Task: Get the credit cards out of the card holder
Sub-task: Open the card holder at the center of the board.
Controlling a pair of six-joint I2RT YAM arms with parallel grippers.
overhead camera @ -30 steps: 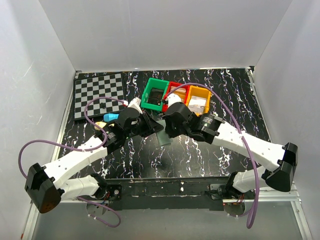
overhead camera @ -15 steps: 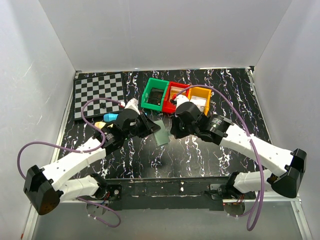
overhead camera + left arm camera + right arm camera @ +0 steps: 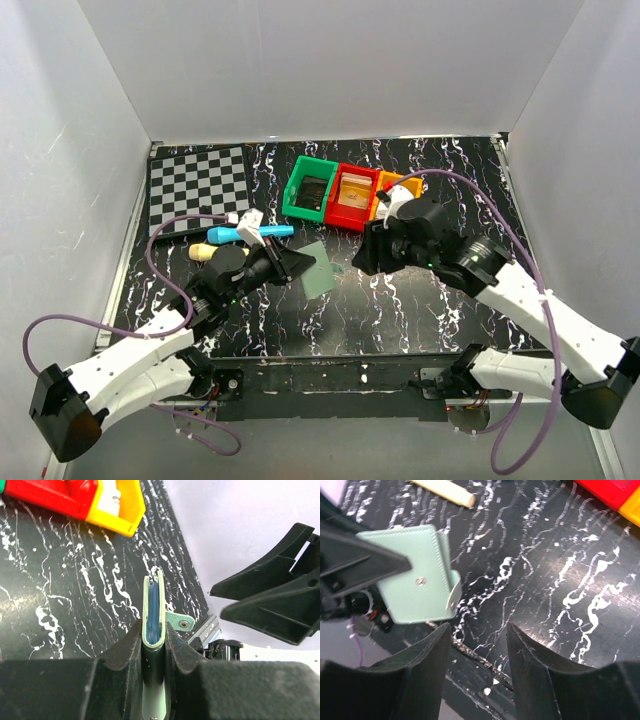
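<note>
The card holder (image 3: 319,268), a pale grey-green wallet folded flat, hangs above the middle of the table with my left gripper (image 3: 296,265) shut on its edge. In the left wrist view the card holder (image 3: 153,605) stands edge-on between the jaws of my left gripper (image 3: 153,628), blue showing in the fold and the side tab (image 3: 179,621) sticking out to the right. My right gripper (image 3: 368,256) is apart from it to the right, open and empty. In the right wrist view the card holder (image 3: 412,575) sits up left of my right gripper (image 3: 478,627). No credit cards show outside it.
Green bin (image 3: 296,187), red bin (image 3: 336,206) and orange bin (image 3: 398,185) stand in a row at the back; something dark lies in the green one. A chessboard (image 3: 198,185) sits far left, with a blue pen (image 3: 245,232) and a wooden peg (image 3: 205,250) near it.
My right gripper has pulled back to the right from the card holder and has opened. My left gripper has hardly moved, still gripping the holder.
</note>
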